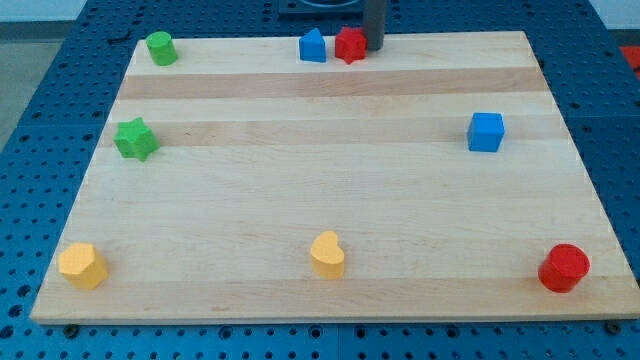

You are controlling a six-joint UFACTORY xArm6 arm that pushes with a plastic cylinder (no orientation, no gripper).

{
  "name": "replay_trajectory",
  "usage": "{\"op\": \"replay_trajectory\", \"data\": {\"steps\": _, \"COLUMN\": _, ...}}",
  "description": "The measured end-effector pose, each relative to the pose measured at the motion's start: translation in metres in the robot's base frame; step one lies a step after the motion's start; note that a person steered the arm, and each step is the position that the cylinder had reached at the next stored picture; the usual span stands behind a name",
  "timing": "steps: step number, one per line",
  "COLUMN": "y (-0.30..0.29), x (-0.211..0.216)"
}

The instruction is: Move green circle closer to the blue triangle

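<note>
My tip [374,47] sits at the board's top edge, touching or just beside the red star-ish block [350,45] on its view-right side; rod only, no jaws to spread or press, nothing pinched. Blue triangle [313,46] (pointed top, house-like) is next past the red block toward view's left, touching or nearly touching it. Green circle [160,47], a short cylinder, is well apart from tip, far toward view's left along the same top edge, near the board's corner. Handling, judged: small, light, stiff block, prob. slides easily on the smooth wooden board [320,200]; round wall means an off-centre push lets it roll off the tip, so contact should be on its view-left face, centred, pushing toward view's right. Close to the edge, so a skewed push could tip it off. Others, all further from tip toward view's bottom: green star [135,138], blue cube [486,131], yellow block [82,265], yellow heart-ish block [328,254], red cylinder [565,267]. Containers: none in view, nothing held in anything.
</note>
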State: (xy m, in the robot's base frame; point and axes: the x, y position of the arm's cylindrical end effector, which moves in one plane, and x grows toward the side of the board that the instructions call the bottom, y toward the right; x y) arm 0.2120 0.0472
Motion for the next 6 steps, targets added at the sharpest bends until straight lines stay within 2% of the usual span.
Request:
{"op": "replay_trajectory", "data": {"steps": 1, "y": -0.018, "x": 0.0}}
{"op": "replay_trajectory", "data": {"steps": 2, "y": -0.01, "x": 0.001}}
{"op": "replay_trajectory", "data": {"steps": 3, "y": 0.025, "x": 0.015}}
{"op": "replay_trajectory", "data": {"steps": 4, "y": 0.023, "x": 0.056}}
{"op": "replay_trajectory", "data": {"steps": 5, "y": -0.03, "x": 0.086}}
{"op": "replay_trajectory", "data": {"steps": 6, "y": -0.115, "x": 0.1}}
